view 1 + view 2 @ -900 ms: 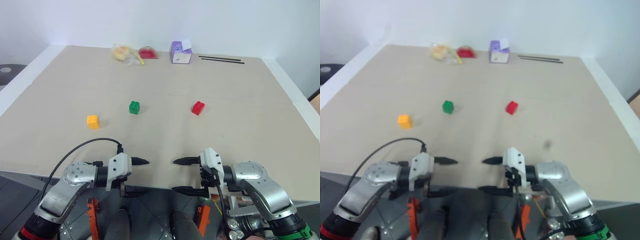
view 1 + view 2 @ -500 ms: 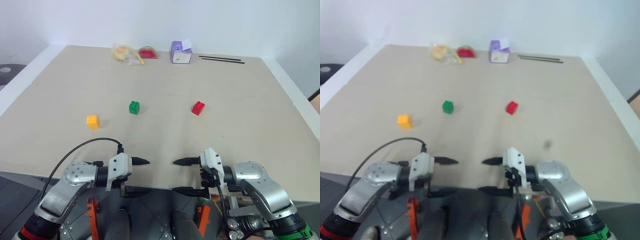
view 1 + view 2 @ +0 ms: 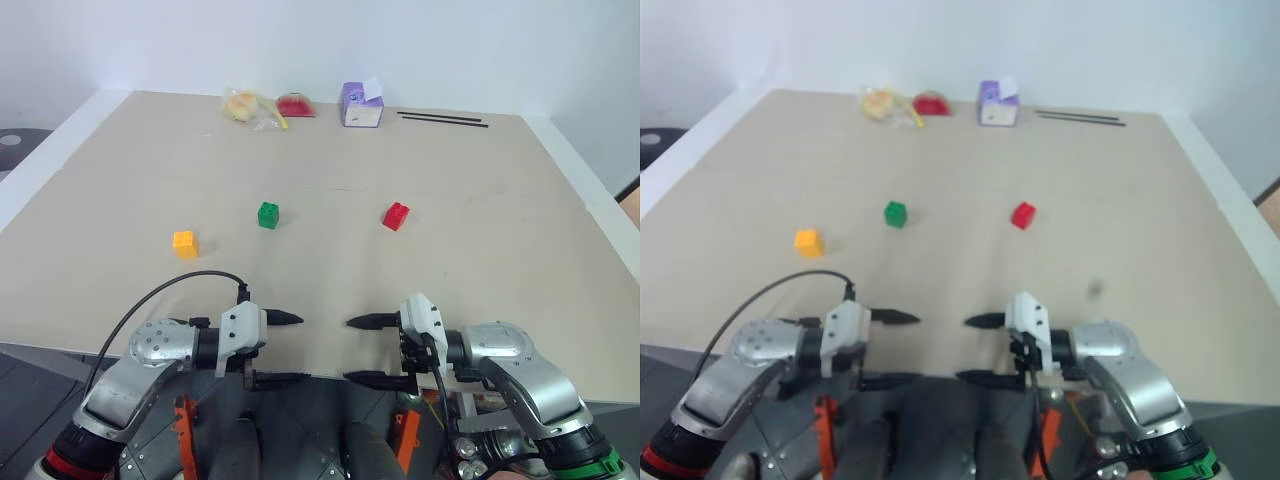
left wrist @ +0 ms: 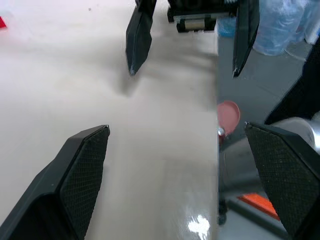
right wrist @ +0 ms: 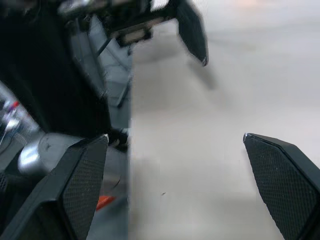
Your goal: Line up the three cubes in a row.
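Both arms hover at the near edge of the bench [image 3: 480, 200], tips facing each other, and almost nothing has changed since the earlier frames: only the left gripper [image 3: 284, 347] has nudged slightly inward toward the right gripper [image 3: 362, 350]. Its fingers [image 4: 85, 165] are spread wide with nothing between them, and the right gripper's fingers [image 5: 280, 170] gape just as wide, also empty. The three cubes sit where they were, untouched. Taking the green cube [image 3: 268, 214] as the landmark: the yellow-orange cube [image 3: 185, 243] lies to its left and nearer the robot, the red cube [image 3: 396, 215] well off to its right, and the purple-and-white box [image 3: 361, 105] far behind it by the bench's back edge.
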Controlling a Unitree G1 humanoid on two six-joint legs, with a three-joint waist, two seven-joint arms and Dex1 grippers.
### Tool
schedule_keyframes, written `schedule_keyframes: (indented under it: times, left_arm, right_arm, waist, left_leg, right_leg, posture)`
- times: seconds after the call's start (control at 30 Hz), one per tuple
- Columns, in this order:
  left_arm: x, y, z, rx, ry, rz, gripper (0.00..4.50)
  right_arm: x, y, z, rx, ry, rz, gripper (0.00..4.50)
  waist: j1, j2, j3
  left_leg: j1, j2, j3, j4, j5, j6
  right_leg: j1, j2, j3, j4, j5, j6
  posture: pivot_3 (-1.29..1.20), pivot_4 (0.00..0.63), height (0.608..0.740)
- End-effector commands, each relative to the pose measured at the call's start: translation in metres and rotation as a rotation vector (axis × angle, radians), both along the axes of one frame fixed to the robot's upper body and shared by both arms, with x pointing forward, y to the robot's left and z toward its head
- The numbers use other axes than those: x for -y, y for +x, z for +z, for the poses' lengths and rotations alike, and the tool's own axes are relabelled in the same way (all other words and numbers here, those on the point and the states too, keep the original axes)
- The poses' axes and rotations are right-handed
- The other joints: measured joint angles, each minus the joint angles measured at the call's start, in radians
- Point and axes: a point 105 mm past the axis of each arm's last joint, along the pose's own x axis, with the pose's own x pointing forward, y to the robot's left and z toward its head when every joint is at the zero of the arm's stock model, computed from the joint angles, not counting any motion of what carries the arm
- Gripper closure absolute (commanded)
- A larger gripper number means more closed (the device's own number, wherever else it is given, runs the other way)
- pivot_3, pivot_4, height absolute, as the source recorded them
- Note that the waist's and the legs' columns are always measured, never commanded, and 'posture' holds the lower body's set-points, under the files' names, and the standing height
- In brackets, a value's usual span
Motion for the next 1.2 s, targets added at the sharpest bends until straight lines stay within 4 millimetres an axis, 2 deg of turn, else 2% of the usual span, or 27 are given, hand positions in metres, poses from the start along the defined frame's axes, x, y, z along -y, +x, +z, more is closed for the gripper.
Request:
schedule_keyframes:
  times: [0.03, 0.07, 0.2, 0.33, 0.43, 0.57, 0.83, 1.2]
  left_arm:
    - [-0.001, 0.032, 0.030, 0.045, -0.132, 0.187, 0.04]
    - [-0.001, 0.040, 0.035, 0.052, -0.161, 0.232, 0.04]
    - [0.002, 0.067, 0.063, 0.088, -0.305, 0.417, 0.04]
    - [0.002, 0.078, 0.077, 0.101, -0.379, 0.503, 0.04]
    - [0.002, 0.083, 0.082, 0.121, -0.386, 0.524, 0.04]
    - [0.000, 0.086, 0.085, 0.125, -0.387, 0.521, 0.04]
    - [0.003, 0.080, 0.085, 0.124, -0.375, 0.479, 0.04]
    - [0.007, 0.078, 0.085, 0.123, -0.385, 0.472, 0.04]
  right_arm:
    - [0.011, 0.041, 0.016, 0.061, 0.042, -0.257, 0.00]
    - [0.014, 0.052, 0.017, 0.063, 0.047, -0.326, 0.00]
    - [0.037, 0.105, 0.028, 0.103, 0.089, -0.809, 0.00]
    - [0.055, 0.123, 0.030, 0.019, 0.122, -1.165, 0.00]
    - [0.058, 0.132, 0.030, 0.000, 0.130, -1.328, 0.00]
    - [0.056, 0.148, 0.023, -0.016, 0.098, -1.437, 0.00]
    - [0.044, 0.177, 0.030, -0.022, 0.172, -1.502, 0.00]
    - [0.052, 0.196, 0.041, 0.019, 0.232, -1.575, 0.00]
  waist:
    - [0.000, 0.000, 0.000]
    - [0.000, 0.000, 0.000]
    - [0.000, 0.000, 0.000]
    - [0.000, 0.000, 0.000]
    - [-0.002, 0.000, 0.000]
    - [-0.004, 0.000, 0.000]
    - [-0.007, 0.001, 0.000]
    - [-0.007, 0.001, 0.000]
  left_leg:
    - [0.000, 0.000, 0.000, 0.000, 0.000, 0.000]
    - [0.000, 0.000, 0.000, 0.001, 0.001, 0.001]
    - [0.000, -0.001, 0.000, 0.001, 0.004, 0.004]
    - [0.000, 0.000, -0.001, 0.001, 0.005, 0.004]
    - [-0.001, 0.000, -0.001, -0.001, 0.005, 0.004]
    - [0.000, 0.000, -0.001, -0.001, 0.005, 0.004]
    - [0.000, 0.000, -0.001, -0.001, 0.006, 0.006]
    - [-0.001, 0.000, -0.001, -0.002, 0.006, 0.006]
  right_leg:
    - [0.000, 0.000, 0.000, 0.000, 0.000, 0.000]
    - [0.000, 0.000, 0.000, 0.000, 0.000, 0.000]
    - [0.001, 0.000, 0.000, 0.000, 0.003, 0.000]
    - [0.000, 0.001, 0.000, 0.002, 0.004, 0.002]
    - [0.000, 0.002, 0.000, 0.003, 0.003, 0.003]
    - [0.000, 0.002, 0.001, 0.003, 0.002, 0.002]
    - [0.000, 0.002, 0.001, 0.003, 0.003, 0.001]
    - [0.000, 0.003, 0.001, 0.003, 0.003, 0.002]
  posture:
    - [0.00, 0.150, 0.740]
    - [0.00, 0.150, 0.740]
    - [0.00, 0.150, 0.740]
    - [0.00, 0.150, 0.740]
    - [0.00, 0.150, 0.740]
    - [0.00, 0.150, 0.740]
    - [0.00, 0.150, 0.740]
    - [0.00, 0.150, 0.740]
